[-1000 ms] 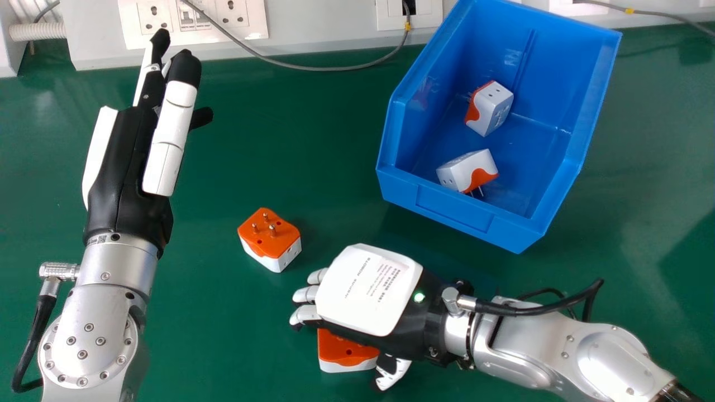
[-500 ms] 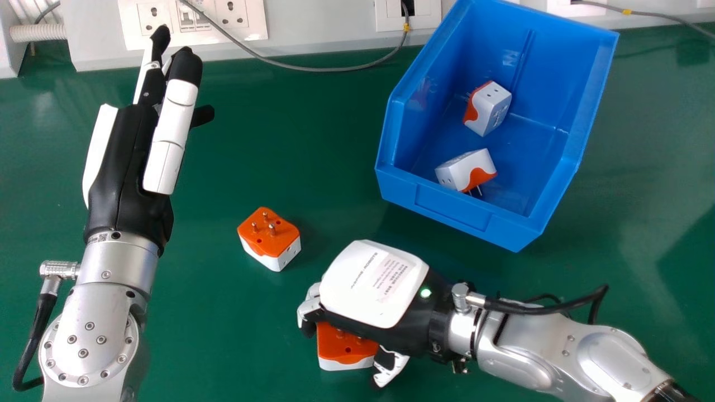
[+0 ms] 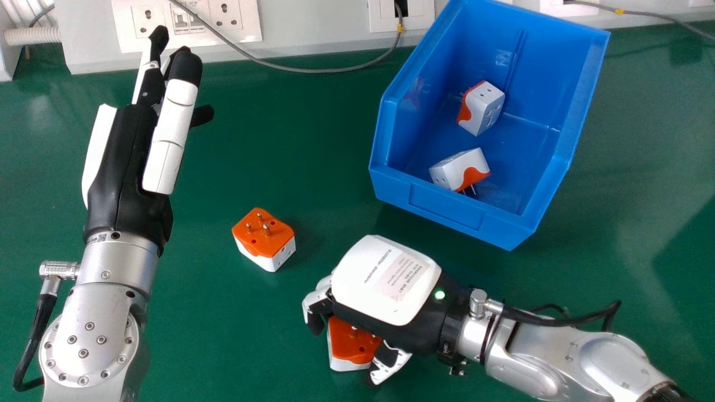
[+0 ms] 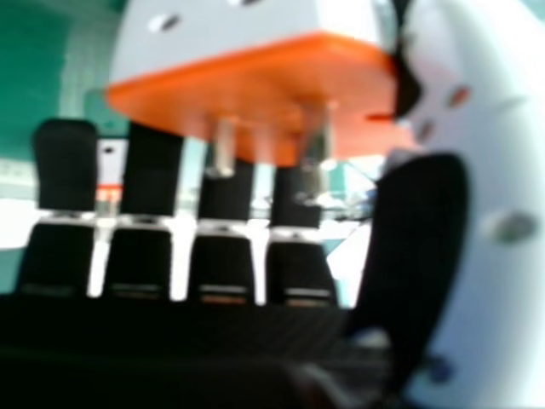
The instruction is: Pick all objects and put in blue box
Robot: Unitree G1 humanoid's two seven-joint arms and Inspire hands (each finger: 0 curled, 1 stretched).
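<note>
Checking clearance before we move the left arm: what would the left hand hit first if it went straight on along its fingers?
Probably the white socket panel beyond the left hand's fingertips, perhaps brushing the grey cable across it. Height and remaining gap are unclear from the head view.

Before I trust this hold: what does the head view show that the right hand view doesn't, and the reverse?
Head view: the blue box, two adapters inside it, and the white back of the right hand.

Right hand view: the black inner sides of the fingers and a slotted white face of the held adapter.

Both: the held adapter with metal prongs on its orange face, and, small between the fingers in the right hand view, what is probably the loose adapter.
</note>
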